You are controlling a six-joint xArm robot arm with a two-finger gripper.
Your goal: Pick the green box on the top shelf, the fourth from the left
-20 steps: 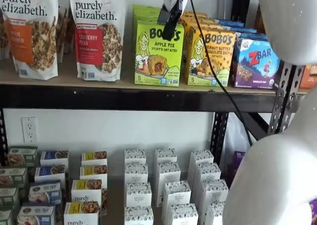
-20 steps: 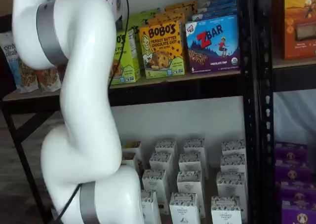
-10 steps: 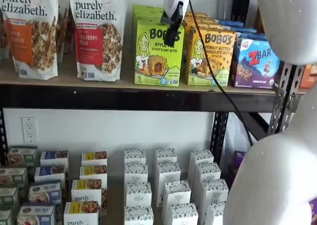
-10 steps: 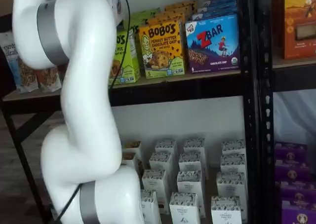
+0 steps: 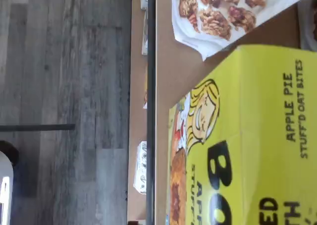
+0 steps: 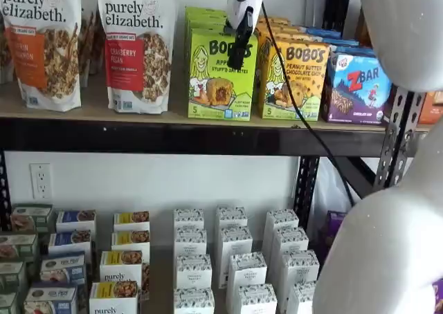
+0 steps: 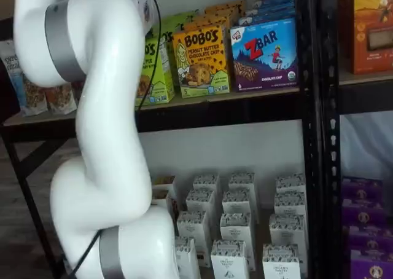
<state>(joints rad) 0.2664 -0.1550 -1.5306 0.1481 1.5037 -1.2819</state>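
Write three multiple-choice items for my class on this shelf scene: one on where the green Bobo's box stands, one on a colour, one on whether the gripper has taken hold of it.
1. The green box stands on the top shelf between
A. two granola bags
B. the Cranberry Pecan bag and the peanut butter Bobo's box
C. the ZBar box and the rack post

2. The ZBar box is mainly
A. blue-purple
B. red
C. white

3. The gripper is
A. holding the green box clear of the shelf
B. hanging in front of the green box, which stands on the shelf
C. down among the cartons on the lower shelf

Key: 1 B, those two flank it in a shelf view. 2 A, its front shows blue and purple. 3 B, the black fingers overlap the box's upper front and the box rests on the board.
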